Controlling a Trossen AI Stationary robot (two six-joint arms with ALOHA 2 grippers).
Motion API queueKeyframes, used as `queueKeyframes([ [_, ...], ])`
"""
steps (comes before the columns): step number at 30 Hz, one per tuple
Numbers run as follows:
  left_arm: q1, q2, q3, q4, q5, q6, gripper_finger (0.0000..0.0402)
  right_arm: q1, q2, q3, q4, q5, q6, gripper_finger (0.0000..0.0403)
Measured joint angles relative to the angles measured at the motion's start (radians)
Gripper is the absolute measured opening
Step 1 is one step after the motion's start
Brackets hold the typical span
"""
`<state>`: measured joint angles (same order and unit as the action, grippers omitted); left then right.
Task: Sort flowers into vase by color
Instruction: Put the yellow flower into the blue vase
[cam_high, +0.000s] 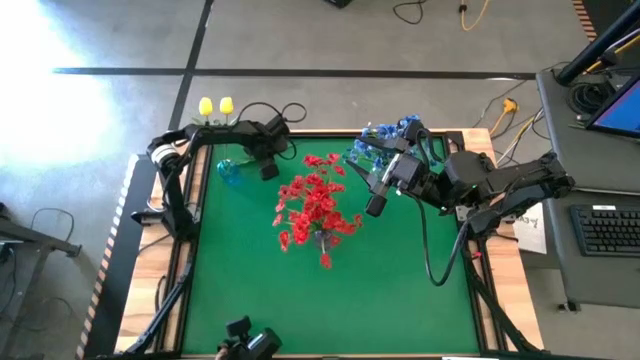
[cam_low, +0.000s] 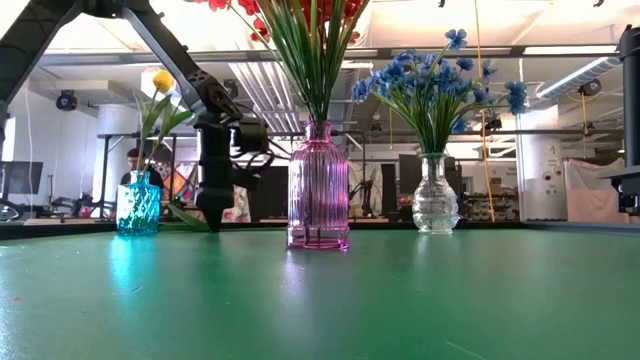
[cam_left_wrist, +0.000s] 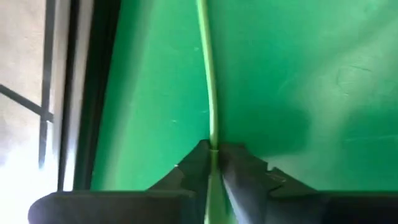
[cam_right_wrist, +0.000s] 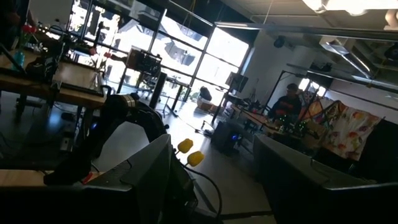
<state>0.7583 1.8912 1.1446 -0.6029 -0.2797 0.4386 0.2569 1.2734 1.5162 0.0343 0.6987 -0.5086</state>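
High view
- table (cam_high: 400, 290): green top filling the middle of the frame.
- left gripper (cam_high: 270, 170): upper left of the green, lowered beside the teal vase (cam_high: 230, 172).
- yellow buds (cam_high: 215, 106): two, at upper left, past the table's far edge.
- red flowers (cam_high: 316, 203): a spread cluster at centre, hiding their vase.
- blue flowers (cam_high: 385, 140): upper centre-right, near the table's far edge.
- right gripper (cam_high: 376, 205): just right of the red flowers and below the blue ones; its fingers are part open.

Low view
- teal vase (cam_low: 138, 203): left of frame, with a yellow bud (cam_low: 162, 80) above it on leafy stems.
- left gripper (cam_low: 212, 215): pointing down to the table just right of the teal vase.
- pink vase (cam_low: 318, 187): centre, ribbed, upright, with green stems and red flowers (cam_low: 235, 5) at the top edge.
- clear vase (cam_low: 435, 196): right of centre, upright, holding blue flowers (cam_low: 430, 75).
- person (cam_low: 135, 160): seen far behind the teal vase.

Left wrist view
- left gripper (cam_left_wrist: 213, 155): fingers (cam_left_wrist: 193, 168) pressed together, pinching a thin green stem (cam_left_wrist: 208, 74).
- stem: runs from the fingertips up to the top edge, over the green table (cam_left_wrist: 311, 74).

Right wrist view
- yellow buds (cam_right_wrist: 189, 152): two, low centre, against the room floor.
- left arm (cam_right_wrist: 130, 115): dark, left of centre.
- person (cam_right_wrist: 287, 102): seated at right, far off.
- right gripper: own fingers along the bottom edge, part open.
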Motion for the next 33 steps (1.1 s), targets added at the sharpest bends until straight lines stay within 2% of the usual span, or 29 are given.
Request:
queueKeyframes([
  [4, 0.0, 0.0, 0.0, 0.009, -0.009, 0.005, 0.0006, 0.0, 0.0, 0.0, -0.001, 0.0, 0.0, 0.0219],
  [33, -0.029, -0.016, 0.0, -0.001, 0.034, 0.124, 0.0, 0.0, 0.0, 0.0, -0.001, 0.0, -0.007, 0.0219],
])
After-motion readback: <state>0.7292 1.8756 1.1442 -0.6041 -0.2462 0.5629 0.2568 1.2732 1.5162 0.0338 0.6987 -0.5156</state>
